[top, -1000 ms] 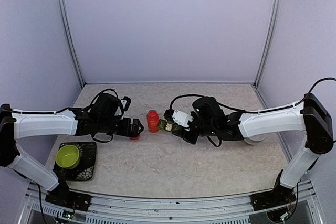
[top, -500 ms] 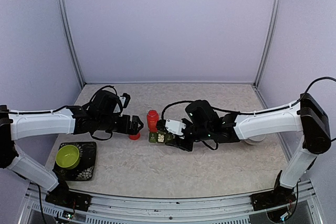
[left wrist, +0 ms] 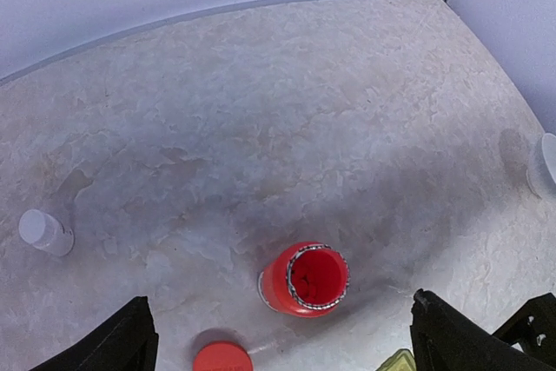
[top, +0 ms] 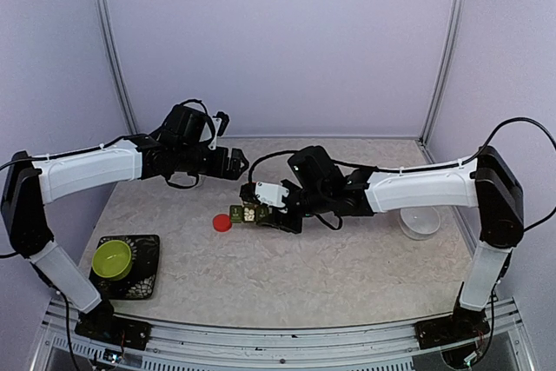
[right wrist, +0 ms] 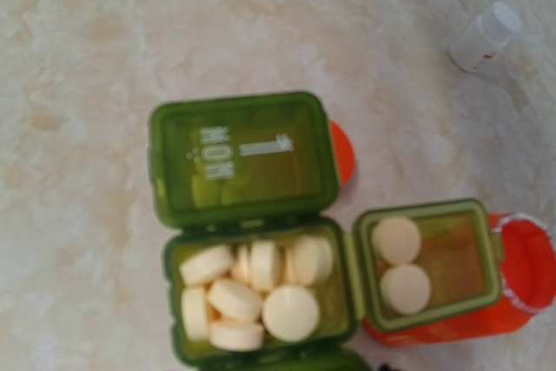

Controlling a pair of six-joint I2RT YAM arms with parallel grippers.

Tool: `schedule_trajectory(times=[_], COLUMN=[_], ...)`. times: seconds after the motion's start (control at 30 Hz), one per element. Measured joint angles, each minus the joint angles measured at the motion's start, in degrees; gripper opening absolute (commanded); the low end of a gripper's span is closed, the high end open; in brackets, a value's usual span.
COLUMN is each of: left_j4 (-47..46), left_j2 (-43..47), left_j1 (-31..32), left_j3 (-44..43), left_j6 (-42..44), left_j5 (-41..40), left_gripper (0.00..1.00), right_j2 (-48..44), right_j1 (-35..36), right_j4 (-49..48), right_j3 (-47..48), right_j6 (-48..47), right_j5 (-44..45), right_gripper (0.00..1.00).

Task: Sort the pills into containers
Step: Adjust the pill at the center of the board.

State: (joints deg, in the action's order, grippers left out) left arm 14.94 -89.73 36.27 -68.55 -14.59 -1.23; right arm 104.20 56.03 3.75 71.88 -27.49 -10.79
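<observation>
the pill box (right wrist: 243,162) is cut off at 6 o'clock and hides part of the red bottle (right wrist: 526,267) at 4 o'clock; the left wrist view clips the red cap (left wrist: 222,358) at 6 o'clock.

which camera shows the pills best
Right wrist: it looks straight down into the open pill box, pills plainly visible in two cells. Top external shows the box tiny, pills indistinct. Left wrist catches only the box's corner.
</observation>
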Motion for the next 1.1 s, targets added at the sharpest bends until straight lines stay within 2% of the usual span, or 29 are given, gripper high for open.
schedule_trajectory(times=[0.27, 0.47, 1.1], left_j4=[1.0, -1.2, -3.0], left_j2=[-3.5, -3.4, -3.7], left_j1=[-2.3, -2.4, -2.4], left_j3=[-1.2, 1.4, 3.6], left_j6=[1.8, 2.3, 3.5], left_j5=[0.8, 2.4, 7.4], left_gripper=[0.95, 0.93, 0.82], right_j2=[1.8, 2.3, 4.9], right_j1=[-2.5, -4.5, -5.1], right_j4=[1.4, 2.5, 4.4], right_j3=[3.6, 4.2, 7.2], right_j6=[-1.5, -1.7, -2.9], right_j5=[-1.9, -4.5, -7.0], right_gripper=[0.15, 0.15, 0.14])
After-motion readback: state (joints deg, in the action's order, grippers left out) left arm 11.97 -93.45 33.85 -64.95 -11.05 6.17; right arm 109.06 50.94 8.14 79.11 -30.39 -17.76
